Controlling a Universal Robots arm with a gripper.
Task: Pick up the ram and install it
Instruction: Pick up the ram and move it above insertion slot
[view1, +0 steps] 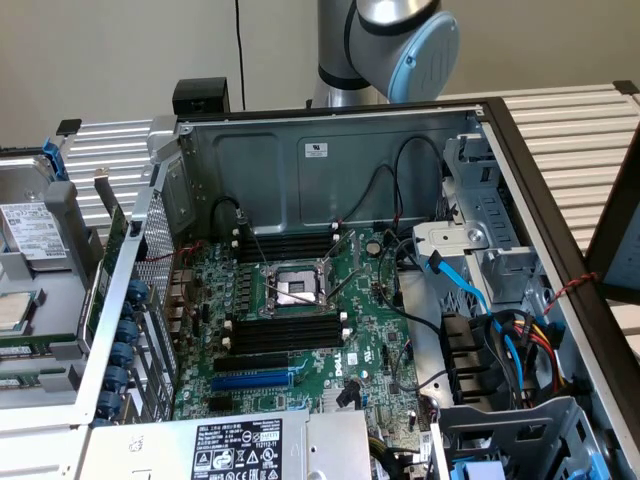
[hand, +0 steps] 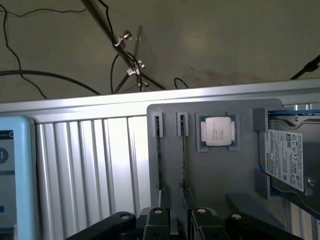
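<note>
The open computer case (view1: 300, 170) and its motherboard (view1: 350, 330) sit with the black memory slots (view1: 285, 335) unfilled, so the pick-up is the step in hand. The grey holder tray (hand: 220, 175) lies straight ahead of the gripper (hand: 178, 219), whose jaws stand only a little apart with nothing in them. The ram (hand: 183, 155) (edge-on, probably that thin dark strip in its groove) runs just ahead, in line with the gap. Grasping it calls for squaring onto the narrow edge.
</note>
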